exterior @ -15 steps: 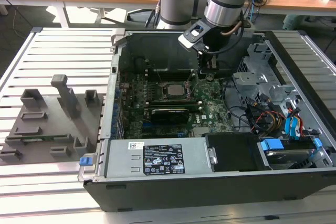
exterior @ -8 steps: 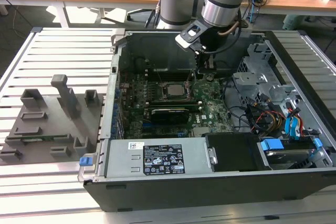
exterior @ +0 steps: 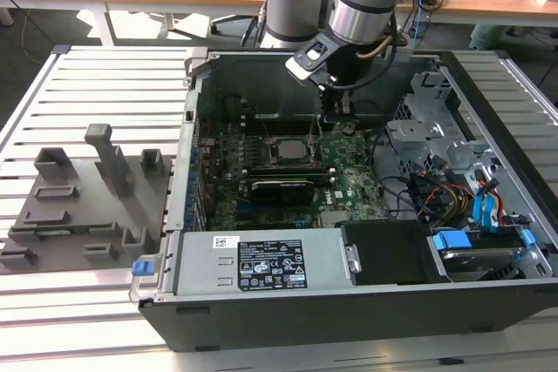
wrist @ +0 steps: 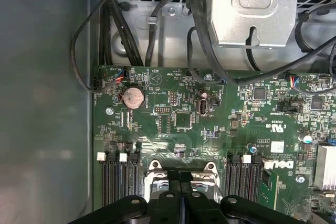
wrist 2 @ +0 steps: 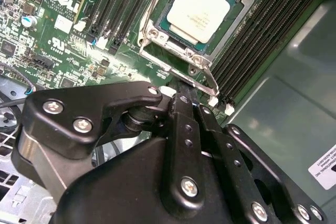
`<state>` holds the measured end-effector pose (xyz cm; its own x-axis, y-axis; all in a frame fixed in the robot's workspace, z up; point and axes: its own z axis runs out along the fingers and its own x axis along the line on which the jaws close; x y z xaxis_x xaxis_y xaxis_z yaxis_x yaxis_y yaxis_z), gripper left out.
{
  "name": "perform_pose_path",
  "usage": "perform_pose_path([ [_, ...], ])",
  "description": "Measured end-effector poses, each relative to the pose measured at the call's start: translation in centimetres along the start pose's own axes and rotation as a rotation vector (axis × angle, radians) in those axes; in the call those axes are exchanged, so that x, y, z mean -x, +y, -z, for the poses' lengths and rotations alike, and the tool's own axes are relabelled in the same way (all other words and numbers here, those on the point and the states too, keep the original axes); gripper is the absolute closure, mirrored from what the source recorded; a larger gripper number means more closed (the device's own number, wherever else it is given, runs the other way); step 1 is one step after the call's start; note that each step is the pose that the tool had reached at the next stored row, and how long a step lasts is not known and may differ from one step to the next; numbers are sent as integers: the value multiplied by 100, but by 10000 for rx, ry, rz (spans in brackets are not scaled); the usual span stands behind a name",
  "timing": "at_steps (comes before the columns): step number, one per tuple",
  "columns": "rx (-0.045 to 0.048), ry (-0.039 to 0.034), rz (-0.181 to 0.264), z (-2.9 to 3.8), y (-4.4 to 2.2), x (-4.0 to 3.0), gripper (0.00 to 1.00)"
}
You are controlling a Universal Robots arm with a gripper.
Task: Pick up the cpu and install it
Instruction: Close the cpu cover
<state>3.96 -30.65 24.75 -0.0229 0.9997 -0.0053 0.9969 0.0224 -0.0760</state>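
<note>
1. Grip check: the claw [wrist 2: 184,82] is clenched, fingers pressed together, nothing between them, tips at the socket frame's [wrist 2: 173,53] edge.
2. Just beyond those tips, the cpu [wrist 2: 199,8] lies flat in the socket, silver top up.
3. Either side run memory slots [wrist 2: 252,40]; motherboard [wrist: 173,114] beneath, inside the open case [exterior: 305,320].

The cpu [wrist 2: 199,9] has a smooth, pale silver metal top with a soft sheen, and sits in a bright steel socket frame [wrist 2: 152,32]. The motherboard [wrist: 173,124] is glossy green circuit board, with black plastic memory slots [wrist 2: 123,3] and a shiny metal coin cell [wrist: 133,97]. The pincer [wrist 2: 181,83] is matt black with bright metal screws. The computer case [exterior: 261,84] is dull dark-grey sheet metal. The tabletop [exterior: 87,67] is pale ribbed metal and carries matt grey plastic fixture blocks [exterior: 109,158]
</note>
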Motion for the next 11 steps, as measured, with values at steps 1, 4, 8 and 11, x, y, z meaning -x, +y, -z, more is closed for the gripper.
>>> perform_pose_path([
  [1, 0, 0, 0, 0, -3, 0, 89],
  [4, 0, 0, 1, -2, -34, -1, 89],
  [8, 0, 0, 0, -13, -166, -4, 89],
  [11, 0, 0, 0, -15, -189, -4, 89],
])
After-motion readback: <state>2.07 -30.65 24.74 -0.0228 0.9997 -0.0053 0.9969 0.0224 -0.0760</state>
